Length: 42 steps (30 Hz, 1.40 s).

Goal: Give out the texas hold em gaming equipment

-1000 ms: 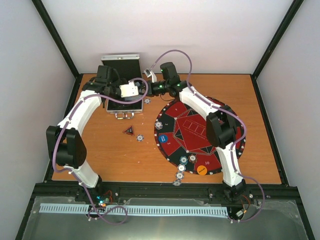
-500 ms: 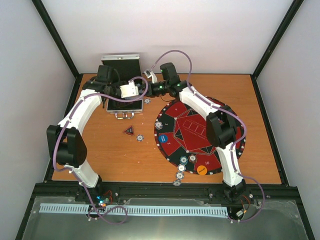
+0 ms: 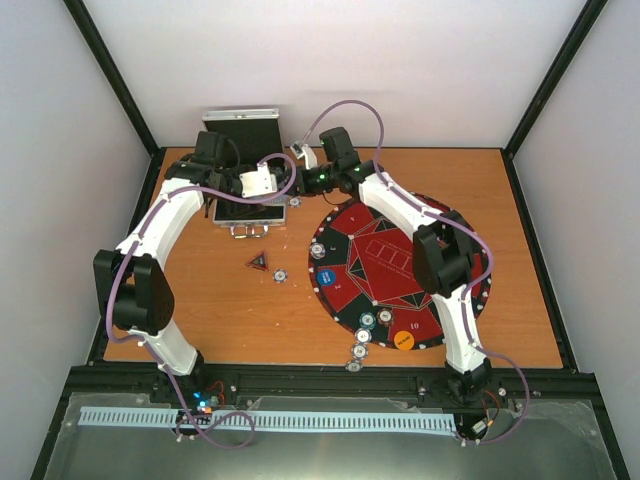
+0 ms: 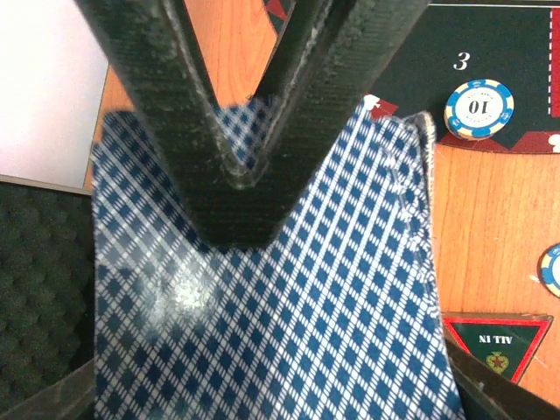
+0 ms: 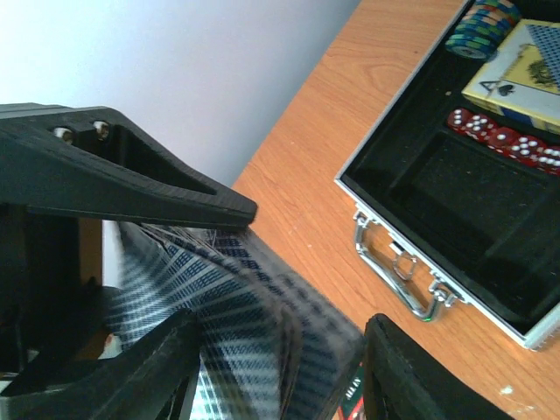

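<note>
My left gripper (image 3: pixel 268 183) is shut on a deck of blue-diamond-backed cards (image 3: pixel 257 180) above the open case's front edge. In the left wrist view the deck (image 4: pixel 306 306) fills the frame between my own fingers (image 4: pixel 507 394). My right gripper (image 3: pixel 298 181) is open just right of the deck. One of its fingers (image 4: pixel 219 166) lies over the cards' backs. In the right wrist view the blurred cards (image 5: pixel 227 289) sit between the right jaws. Chips (image 3: pixel 368 320) and an orange disc (image 3: pixel 403 339) and a blue disc (image 3: pixel 326 281) lie on the round red-and-black mat (image 3: pixel 380 290).
The open metal case (image 3: pixel 245 222) holds chips (image 5: pixel 481 26), a card box (image 5: pixel 525 70) and red dice (image 5: pixel 499 140). A triangular all-in marker (image 3: pixel 258 262) and loose chips (image 3: pixel 281 274) lie on the wooden table. More chips (image 3: pixel 359 351) sit off the mat's near edge.
My right gripper has opened beside the deck. My left gripper has kept the deck and shifted only slightly.
</note>
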### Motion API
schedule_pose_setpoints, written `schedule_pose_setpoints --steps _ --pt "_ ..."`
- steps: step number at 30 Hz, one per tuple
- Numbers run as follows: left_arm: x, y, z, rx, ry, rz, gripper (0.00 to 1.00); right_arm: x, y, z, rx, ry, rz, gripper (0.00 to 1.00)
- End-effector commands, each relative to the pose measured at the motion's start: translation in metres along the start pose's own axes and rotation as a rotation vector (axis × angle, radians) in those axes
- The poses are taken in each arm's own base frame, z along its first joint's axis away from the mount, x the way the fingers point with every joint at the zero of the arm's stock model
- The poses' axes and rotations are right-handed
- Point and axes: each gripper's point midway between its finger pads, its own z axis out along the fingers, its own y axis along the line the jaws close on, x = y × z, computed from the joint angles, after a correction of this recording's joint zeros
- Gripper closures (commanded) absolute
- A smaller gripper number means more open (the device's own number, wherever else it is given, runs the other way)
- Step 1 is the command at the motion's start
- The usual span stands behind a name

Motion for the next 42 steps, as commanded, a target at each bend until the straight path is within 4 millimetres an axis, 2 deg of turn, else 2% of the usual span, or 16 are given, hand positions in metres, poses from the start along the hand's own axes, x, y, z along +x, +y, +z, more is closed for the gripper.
schedule_pose_setpoints --steps 1,5,8,11,15,17,20,24,28,38,42 --pt "-0.015 0.009 -0.005 -0.015 -0.049 -0.009 0.34 -0.017 0.022 -0.018 0.052 -0.042 -0.091 0.48" --pt "-0.015 0.009 -0.003 -0.012 -0.05 -0.039 0.34 -0.017 0.026 -0.021 0.052 -0.043 -0.098 0.49" --pt "-0.017 0.006 -0.002 0.004 -0.068 -0.061 0.36 -0.016 0.038 -0.017 -0.033 -0.031 -0.086 0.66" --pt "-0.018 0.002 0.0 0.022 -0.083 -0.068 0.37 -0.014 0.047 -0.011 -0.127 -0.016 -0.054 0.7" --pt "-0.009 -0.005 0.011 0.027 -0.067 -0.078 0.42 -0.013 0.028 -0.008 -0.068 -0.02 -0.021 0.82" --pt "-0.007 -0.006 0.012 0.022 -0.068 -0.076 0.42 -0.01 0.029 -0.008 -0.083 -0.011 -0.014 0.89" --pt "-0.007 -0.008 0.014 0.022 -0.077 -0.076 0.42 -0.004 0.026 -0.006 -0.099 0.002 0.012 0.94" --pt "-0.002 -0.016 0.024 0.038 -0.087 -0.094 0.42 0.007 0.007 0.0 -0.058 0.016 0.041 0.97" --pt "0.01 -0.04 0.043 0.083 -0.097 -0.088 0.42 0.038 -0.024 0.01 -0.036 0.061 0.12 0.97" --pt "0.027 -0.061 0.075 0.127 -0.089 -0.075 0.41 0.085 -0.069 0.033 0.002 0.129 0.164 0.97" --pt "0.032 -0.068 0.087 0.143 -0.093 -0.076 0.4 0.093 -0.079 0.036 0.018 0.152 0.153 0.97"
